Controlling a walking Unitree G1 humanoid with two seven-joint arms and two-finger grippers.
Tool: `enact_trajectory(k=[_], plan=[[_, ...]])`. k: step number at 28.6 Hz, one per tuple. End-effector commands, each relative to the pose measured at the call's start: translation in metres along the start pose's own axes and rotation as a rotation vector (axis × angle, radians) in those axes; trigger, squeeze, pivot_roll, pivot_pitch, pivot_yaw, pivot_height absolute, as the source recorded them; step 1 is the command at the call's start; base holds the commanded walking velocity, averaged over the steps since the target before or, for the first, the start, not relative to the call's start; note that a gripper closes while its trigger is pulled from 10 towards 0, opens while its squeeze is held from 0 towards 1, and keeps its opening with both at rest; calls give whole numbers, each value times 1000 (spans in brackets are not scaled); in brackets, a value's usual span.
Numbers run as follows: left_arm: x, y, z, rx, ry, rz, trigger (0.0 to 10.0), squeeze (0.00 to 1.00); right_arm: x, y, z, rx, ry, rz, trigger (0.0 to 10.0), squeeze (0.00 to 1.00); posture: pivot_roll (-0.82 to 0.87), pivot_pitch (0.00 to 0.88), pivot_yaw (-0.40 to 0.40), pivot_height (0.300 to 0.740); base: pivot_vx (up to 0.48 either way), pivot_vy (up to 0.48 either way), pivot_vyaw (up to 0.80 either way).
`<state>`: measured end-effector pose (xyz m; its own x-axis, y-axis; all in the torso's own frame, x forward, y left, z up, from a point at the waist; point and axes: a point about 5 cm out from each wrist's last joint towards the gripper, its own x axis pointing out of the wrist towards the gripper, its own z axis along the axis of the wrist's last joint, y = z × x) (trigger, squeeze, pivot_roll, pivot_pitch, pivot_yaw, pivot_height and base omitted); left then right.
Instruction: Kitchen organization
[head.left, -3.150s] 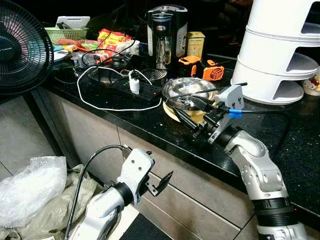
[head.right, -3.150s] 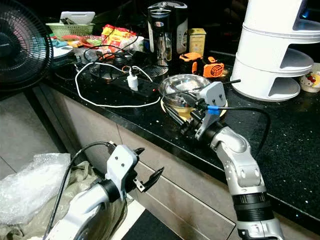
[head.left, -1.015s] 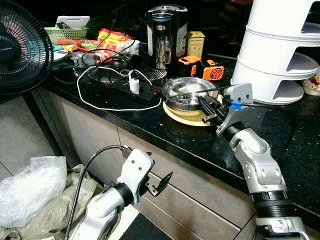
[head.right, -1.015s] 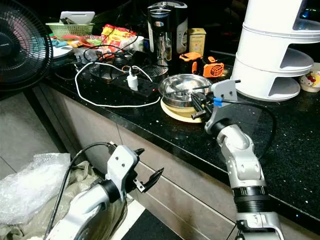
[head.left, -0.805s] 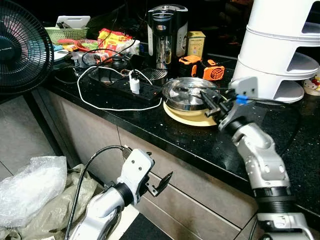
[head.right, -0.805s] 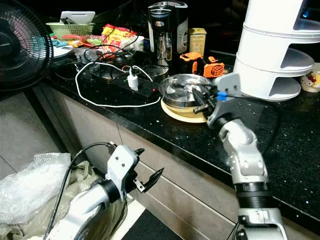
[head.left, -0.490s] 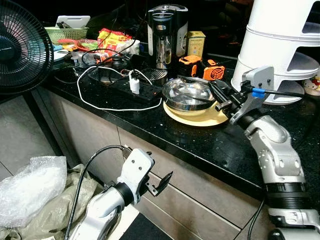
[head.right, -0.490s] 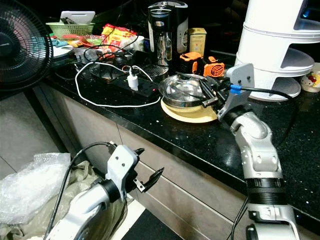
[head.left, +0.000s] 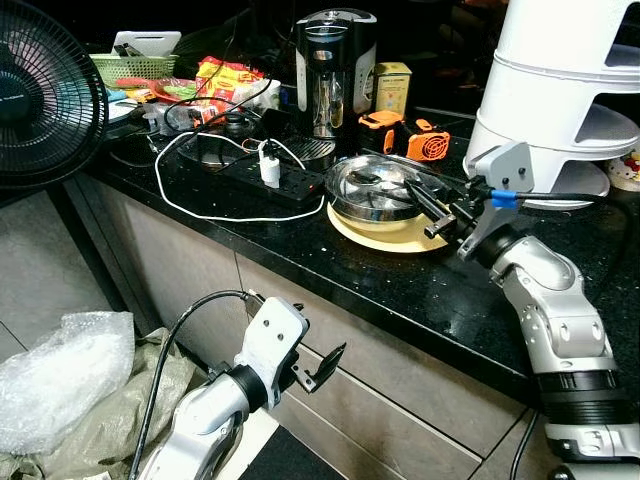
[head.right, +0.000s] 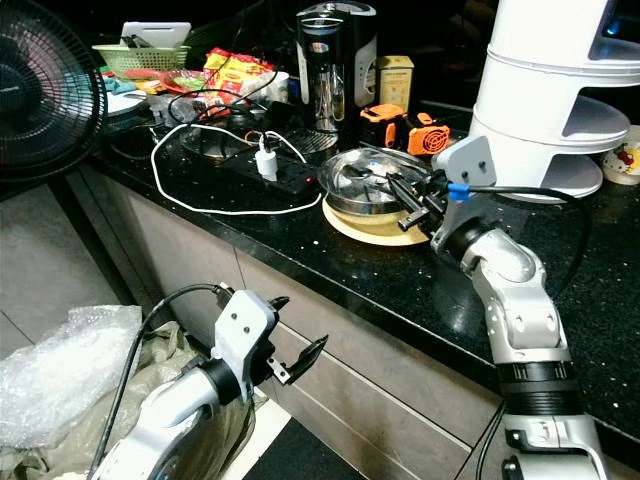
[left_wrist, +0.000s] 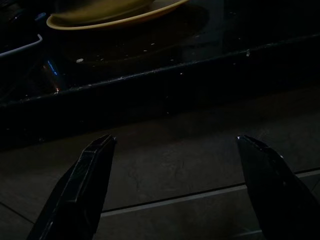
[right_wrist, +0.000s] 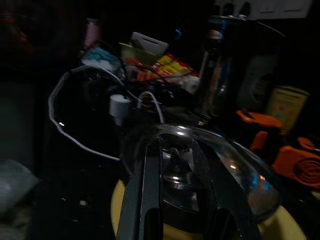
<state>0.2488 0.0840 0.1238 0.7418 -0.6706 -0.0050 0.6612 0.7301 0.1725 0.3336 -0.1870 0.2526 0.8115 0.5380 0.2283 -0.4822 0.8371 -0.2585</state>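
Observation:
A steel bowl (head.left: 362, 192) rests on a flat yellow plate (head.left: 385, 230) near the front of the black counter (head.left: 420, 290). My right gripper (head.left: 408, 190) reaches in from the bowl's right side. Its fingers lie over the right rim and hold a long thin utensil. In the right wrist view the two black fingers (right_wrist: 149, 185) reach over the shiny rim, with the bowl (right_wrist: 240, 170) spreading out behind them. My left gripper (head.left: 318, 340) hangs open, low in front of the cabinet. Its wrist view looks across at the counter edge and the plate (left_wrist: 115, 12).
Behind the bowl lie a black power strip (head.left: 262, 182) with a white cable, a black kettle (head.left: 333, 70) and orange gadgets (head.left: 405, 135). A white tiered rack (head.left: 560, 100) stands at the right. A fan (head.left: 45, 95) is at the left, with plastic bags (head.left: 60, 380) on the floor.
My right gripper swung from the bowl's front edge round to its right side, still holding the utensil. The bowl tipped up briefly and now sits lower. The left arm stayed still.

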Motion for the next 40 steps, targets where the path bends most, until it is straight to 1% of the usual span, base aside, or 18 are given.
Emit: enact_trajectory(k=[1,5,9,13,14,16,17,18,19,20,21,22,23,24,26,32,34,40], plan=[[0,-1,-4,-6,25,-7,10000,0,0,4,4,21,-27,28,0,0,19,0,18,740,0,0,0],[1,-2,-4,-10,22,-4,10000,0,0,6,12,164,-115,43,0,0,19,0,14,740,0,0,0],[1,-2,-4,-14,21,-2,10000,0,-1,9,11,200,-120,68,0,0,18,0,14,740,0,0,0],[1,-1,-4,-17,19,0,10000,0,-1,1,15,297,-187,1,0,0,15,0,14,740,0,0,0],[1,-1,-3,-16,17,2,10000,0,-2,-5,18,365,-234,-45,0,0,13,0,14,740,0,0,0],[1,-1,-3,-14,15,2,10000,0,-3,-8,19,398,-256,-65,0,0,13,0,14,740,0,0,0],[4,2,7,23,-18,13,10000,0,-7,-15,23,530,-349,-101,0,0,13,0,14,740,0,0,0],[5,4,13,39,-41,20,10000,0,-9,-16,24,574,-384,-102,0,0,13,0,14,740,0,0,0],[8,5,24,58,-80,31,10000,0,-11,-15,24,609,-409,-84,1608,0,14,0,15,740,0,0,0],[8,5,24,58,-80,31,10000,0,-11,-15,24,609,-409,-84,1608,0,14,0,15,740,0,0,0],[11,6,33,73,-112,39,10000,0,-13,-13,24,623,-418,-66,3882,0,14,0,15,740,0,0,0],[11,6,33,73,-112,39,10000,0,-13,-13,24,623,-418,-66,3882,0,14,0,15,740,0,0,0],[15,7,56,111,-190,50,10000,0,-14,-10,21,636,-411,-41,10000,0,16,0,15,740,0,0,0],[15,7,56,111,-190,50,10000,0,-14,-10,21,636,-411,-41,10000,0,16,0,15,740,0,0,0],[18,10,88,151,-301,73,10000,0,-14,-9,16,647,-398,-55,10000,0,20,0,15,740,0,0,0],[17,16,104,168,-355,104,10000,0,-13,-11,15,674,-395,-91,10000,0,20,0,16,740,0,0,0],[14,38,120,263,-391,228,10000,0,-12,-21,10,672,-363,-173,10000,0,22,0,17,740,0,0,0],[11,62,118,377,-350,326,10000,0,-15,-32,5,673,-334,-243,10000,0,16,0,19,740,0,0,-588]])
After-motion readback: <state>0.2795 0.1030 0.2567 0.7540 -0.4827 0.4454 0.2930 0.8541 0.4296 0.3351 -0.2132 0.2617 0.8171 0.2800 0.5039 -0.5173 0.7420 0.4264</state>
